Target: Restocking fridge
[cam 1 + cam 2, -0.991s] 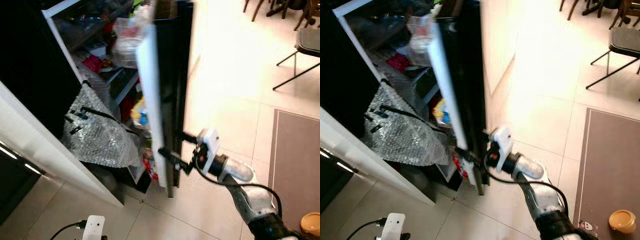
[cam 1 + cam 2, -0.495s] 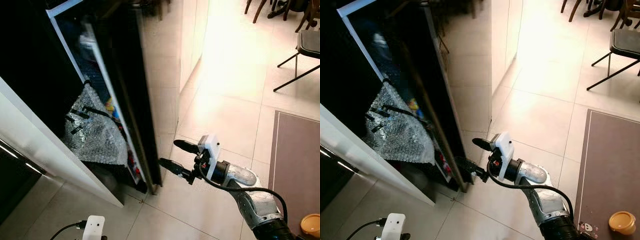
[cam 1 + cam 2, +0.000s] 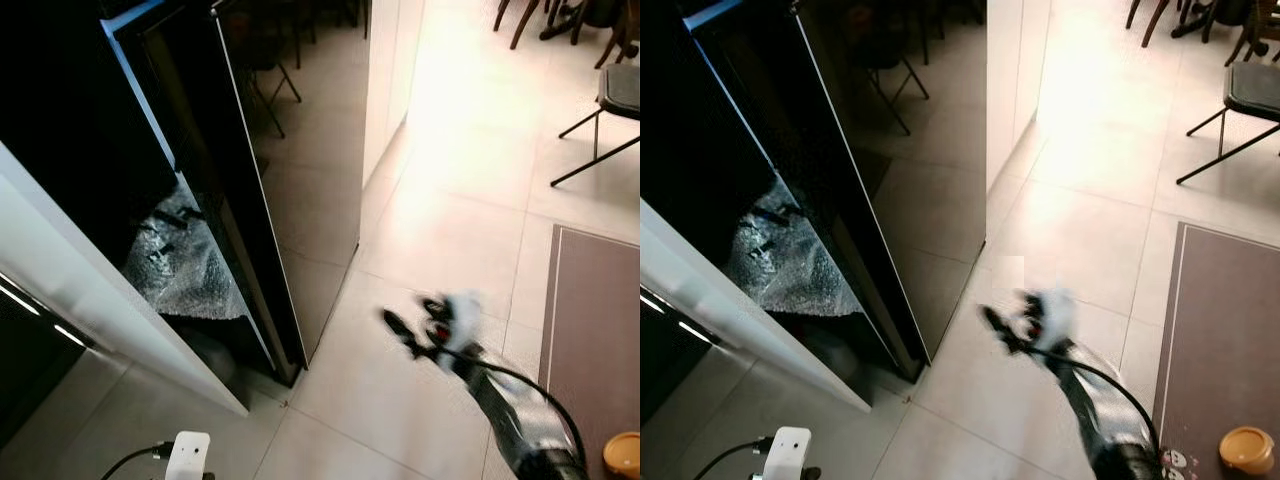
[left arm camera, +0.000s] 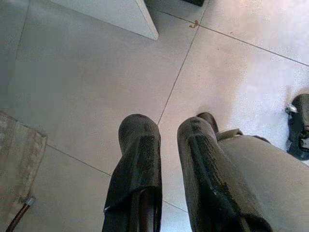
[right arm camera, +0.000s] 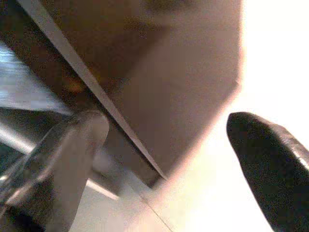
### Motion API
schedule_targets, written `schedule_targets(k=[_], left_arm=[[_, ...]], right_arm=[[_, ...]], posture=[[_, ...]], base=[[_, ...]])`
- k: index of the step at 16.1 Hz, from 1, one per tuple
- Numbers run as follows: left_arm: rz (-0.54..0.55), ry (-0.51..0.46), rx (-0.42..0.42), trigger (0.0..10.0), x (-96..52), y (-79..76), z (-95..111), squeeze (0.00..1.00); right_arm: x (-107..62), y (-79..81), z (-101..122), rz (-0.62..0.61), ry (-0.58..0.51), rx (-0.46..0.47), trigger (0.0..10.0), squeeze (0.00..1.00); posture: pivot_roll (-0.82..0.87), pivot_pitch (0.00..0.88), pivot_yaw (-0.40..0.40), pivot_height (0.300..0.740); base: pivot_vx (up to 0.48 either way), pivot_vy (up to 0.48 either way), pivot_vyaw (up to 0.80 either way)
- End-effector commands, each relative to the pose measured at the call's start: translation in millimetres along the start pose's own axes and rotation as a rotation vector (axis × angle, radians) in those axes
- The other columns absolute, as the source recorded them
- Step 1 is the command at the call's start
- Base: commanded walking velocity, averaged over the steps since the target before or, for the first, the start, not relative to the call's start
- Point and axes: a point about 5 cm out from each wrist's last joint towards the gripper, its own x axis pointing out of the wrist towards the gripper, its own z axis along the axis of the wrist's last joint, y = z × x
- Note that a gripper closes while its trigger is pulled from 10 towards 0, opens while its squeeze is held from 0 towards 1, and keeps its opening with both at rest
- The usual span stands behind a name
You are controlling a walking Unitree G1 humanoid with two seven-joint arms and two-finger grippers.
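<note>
The fridge's glossy black door (image 3: 290, 200) stands almost against the fridge body, leaving a narrow gap. A silver bubble-wrap bag (image 3: 185, 265) hangs outside, against the fridge's side. My right gripper (image 3: 410, 315) is blurred, open and empty, hanging over the floor tiles a short way right of the door's lower edge and not touching it. In the right wrist view its fingers (image 5: 63, 159) frame the door's edge (image 5: 96, 92). My left gripper (image 4: 166, 140) hangs idle over the floor, fingers slightly parted with nothing between them.
A white panel (image 3: 100, 300) runs diagonally at the left, in front of the fridge. A brown mat (image 3: 590, 330) lies at the right with a small orange cup (image 3: 625, 450) by it. A black chair (image 3: 610, 100) stands at the far right. Pale tiles stretch between door and mat.
The fridge door has swung from wide open to nearly closed, hiding the shelves. My right gripper has come off the door and pulled back to the right.
</note>
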Motion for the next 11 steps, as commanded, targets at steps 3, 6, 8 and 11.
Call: schedule_targets(k=[3,6,8,11], left_arm=[[-0.009,0.035,0.002,10.0,-2.3,0.6,-10.8,0.00],[-0.023,0.050,0.018,10.0,-2.8,0.9,-13.1,0.00],[-0.035,0.051,0.040,10.0,-2.9,0.7,-13.3,0.00],[-0.040,0.054,0.044,10.0,-3.0,-1.9,-14.3,0.00]], right_arm=[[-56.0,-42.8,-89.4,-0.522,0.246,0.238,10.0,0.00],[-102.4,-33.4,-149.6,-0.700,0.470,0.322,10.0,0.00],[-122.2,-15.2,-178.1,-0.741,0.565,0.370,10.0,0.00],[-127.0,-5.9,-187.7,-0.763,0.595,0.397,10.0,0.00]], posture=[[-0.05,0.114,0.073,0.740],[-0.05,0.118,0.076,0.740],[-0.05,0.123,0.081,0.740],[-0.06,0.124,0.082,0.740]], base=[[0.000,0.000,0.00],[0.000,0.000,0.00],[0.000,-0.159,0.00],[0.000,-0.336,0.00]])
